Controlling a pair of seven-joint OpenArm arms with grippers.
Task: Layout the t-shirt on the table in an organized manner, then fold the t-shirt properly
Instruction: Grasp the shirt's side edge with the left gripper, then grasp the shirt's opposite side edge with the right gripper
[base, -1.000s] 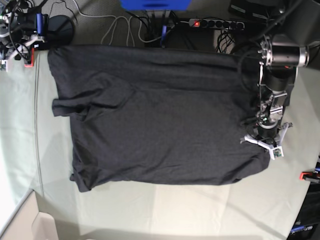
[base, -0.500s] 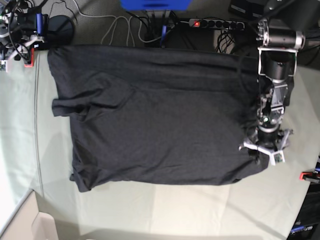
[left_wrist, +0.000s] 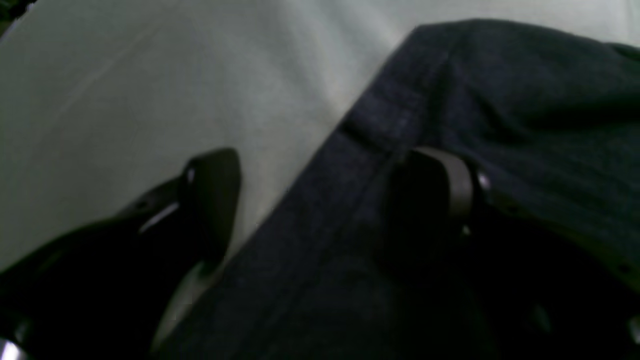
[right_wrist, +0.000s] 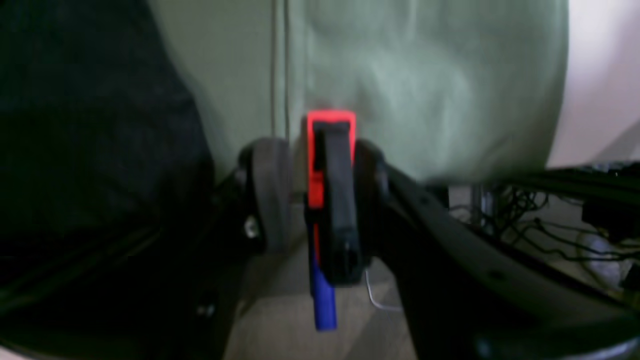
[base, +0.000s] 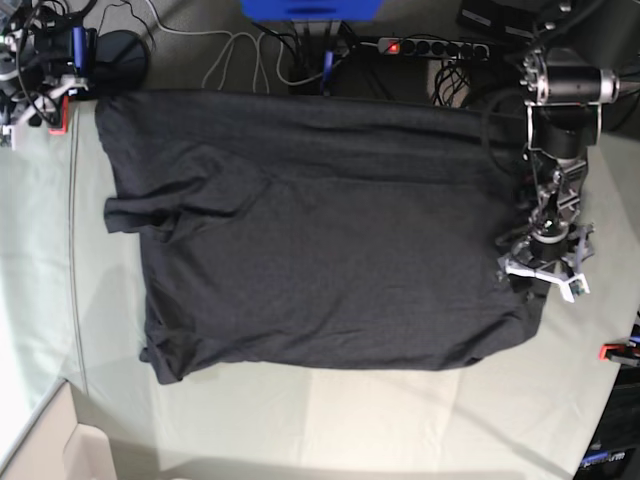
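Since a second ago we see the left gripper (base: 542, 275) spread wide, straddling the t-shirt (base: 310, 230) hem: soft charcoal knit flat on the table (base: 400, 420). Right gripper (right_wrist: 320, 200) fingers sit narrowly either side of a red clamp (right_wrist: 330, 165); grip unclear.

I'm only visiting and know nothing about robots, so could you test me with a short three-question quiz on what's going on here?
1. True or false: the left gripper is clamped on the t-shirt.
2. What lies between the right gripper fingers? A) cloth B) red clamp C) nothing
3. What covers the table?

Key: 1 false, its jaws are open astride the hem. 2 B. 3 pale green cloth.
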